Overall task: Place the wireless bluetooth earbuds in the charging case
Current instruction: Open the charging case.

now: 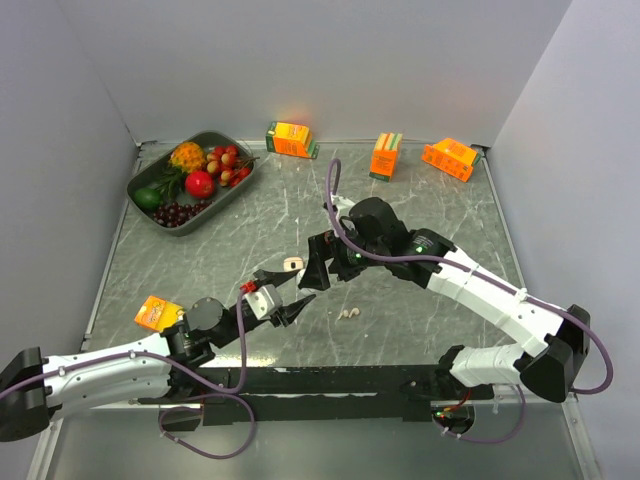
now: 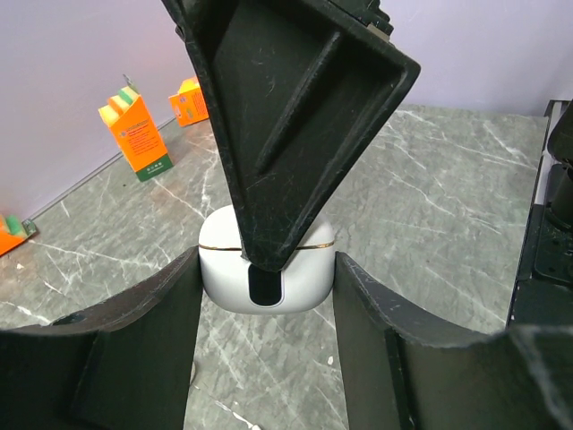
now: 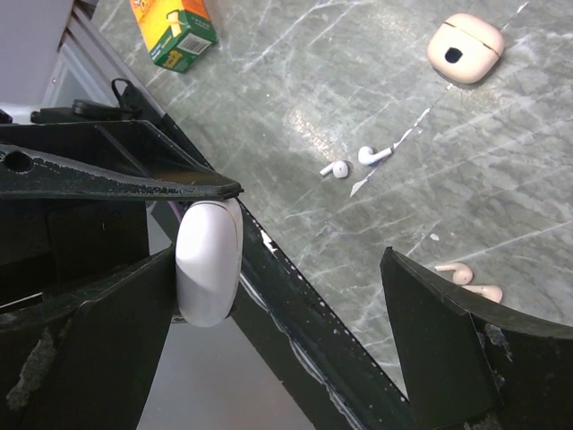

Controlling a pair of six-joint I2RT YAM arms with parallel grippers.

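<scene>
Two earbuds (image 3: 367,155) seemed slick, featherlight, best stem-pinched; your left fingers (image 2: 134,358) clamped the charging case (image 2: 267,279), right fingers (image 3: 448,340) gaped.

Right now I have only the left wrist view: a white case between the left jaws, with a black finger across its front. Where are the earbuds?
Observer: The right wrist view shows four lying loose on the table: a pair of white earbuds and, apart from it, a pair of beige earbuds.
Operator: Is my white case the only one?
Observer: No, a pink case sits on the table too, apart from both pairs.
</scene>
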